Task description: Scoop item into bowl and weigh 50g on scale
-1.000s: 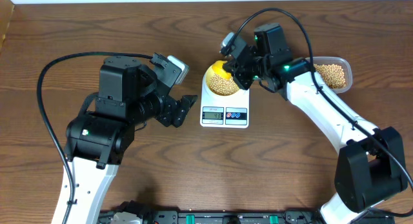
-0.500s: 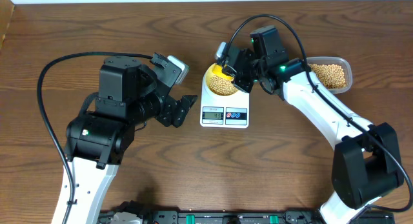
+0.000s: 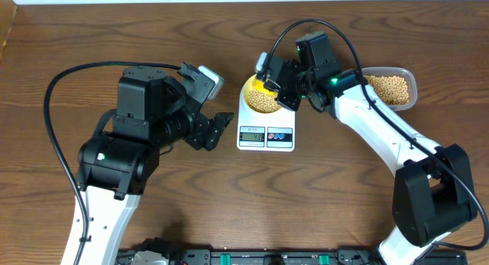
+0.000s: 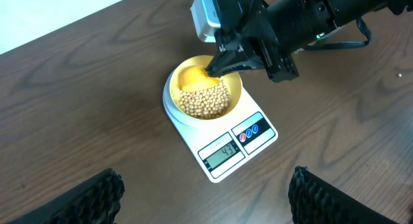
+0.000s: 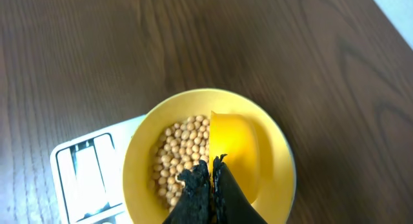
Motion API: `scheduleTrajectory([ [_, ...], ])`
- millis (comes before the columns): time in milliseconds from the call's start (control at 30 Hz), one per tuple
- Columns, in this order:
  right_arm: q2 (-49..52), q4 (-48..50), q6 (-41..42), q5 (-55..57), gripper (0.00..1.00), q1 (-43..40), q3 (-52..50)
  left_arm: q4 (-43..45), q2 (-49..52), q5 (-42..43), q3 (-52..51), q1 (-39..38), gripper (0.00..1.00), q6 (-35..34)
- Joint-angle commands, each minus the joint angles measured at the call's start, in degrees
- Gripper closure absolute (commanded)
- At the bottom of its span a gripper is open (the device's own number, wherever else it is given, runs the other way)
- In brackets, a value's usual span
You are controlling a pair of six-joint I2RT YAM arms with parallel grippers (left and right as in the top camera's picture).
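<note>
On the white scale at mid-table sits the pale yellow bowl, over the scale's rear half, display and three buttons clear in front of it. Digits show on the display, not sharp enough to trust.

Beans fill the bowl's floor in a heap, piled toward the side next to the display. More beans lie in a clear tub at the robot's right, well apart from the scale.

Right gripper: jaws pressed together, pinched on a bright yellow scoop. Grip point hangs directly above the bowl, inside its rim line. Scoop blade is inside the bowl, lying beside the bean heap on the side away from the display, its edge touching the beans. No beans visible on the blade itself.

Left gripper: jaws wide apart, nothing between them. It hovers above the wooden table to the left of the scale, near but not touching, its camera looking toward the bowl.
</note>
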Motion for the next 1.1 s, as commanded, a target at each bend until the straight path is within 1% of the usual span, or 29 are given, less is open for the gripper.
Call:
scheduleTrajectory([
  [0, 0.39, -1.99, -0.7, -0.2, 0.99, 0.28, -0.2, -0.07, 0.0, 0.31, -0.22, 0.35, 0.16, 0.52],
  [133, 0.39, -4.02, -0.37, -0.26, 0.99, 0.28, -0.2, -0.07, 0.0, 0.31, -0.22, 0.35, 0.16, 0.5],
  [400, 0.37, -3.8, 3.41, -3.67, 0.99, 0.26, -0.17, -0.07, 0.0, 0.31, -0.22, 0.35, 0.16, 0.52],
  [533, 0.37, -2.64, 8.24, -3.78, 0.99, 0.15, -0.15, -0.07, 0.0, 0.31, -0.22, 0.35, 0.16, 0.5],
  [767, 0.37, -3.45, 15.61, -9.29, 0.99, -0.96, -0.15, -0.07, 0.0, 0.31, -0.22, 0.35, 0.16, 0.5],
  [900, 0.37, -4.81, 16.83, -12.98, 0.99, -1.79, -0.15, -0.07, 0.0, 0.31, -0.22, 0.35, 0.16, 0.5],
  [1067, 0.37, -4.09, 17.64, -13.09, 0.99, -3.15, -0.15, -0.07, 0.0, 0.31, -0.22, 0.35, 0.16, 0.52],
])
